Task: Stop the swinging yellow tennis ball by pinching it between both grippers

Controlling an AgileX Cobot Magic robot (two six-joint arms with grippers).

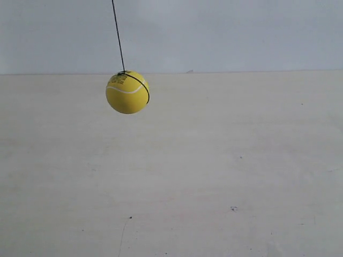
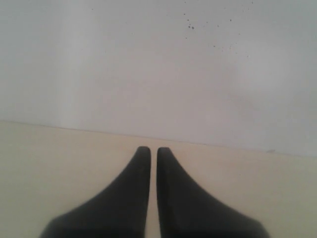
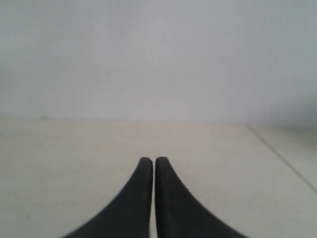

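Observation:
The yellow tennis ball point(image 1: 127, 92) hangs above the pale table on a thin dark string point(image 1: 118, 35), left of the exterior view's middle; its white seam, black print and dark band show. No arm or gripper appears in the exterior view. In the left wrist view my left gripper point(image 2: 153, 150) is shut, its two black tapered fingers almost together with nothing between them. My right gripper point(image 3: 153, 160) in the right wrist view is shut the same way, holding nothing. Neither wrist view shows the ball.
A pale cream table point(image 1: 214, 176) runs back to a plain white wall point(image 1: 225, 32). In the right wrist view a table edge or seam point(image 3: 282, 158) slants along one side. Small dark specks dot the wall point(image 2: 198, 22).

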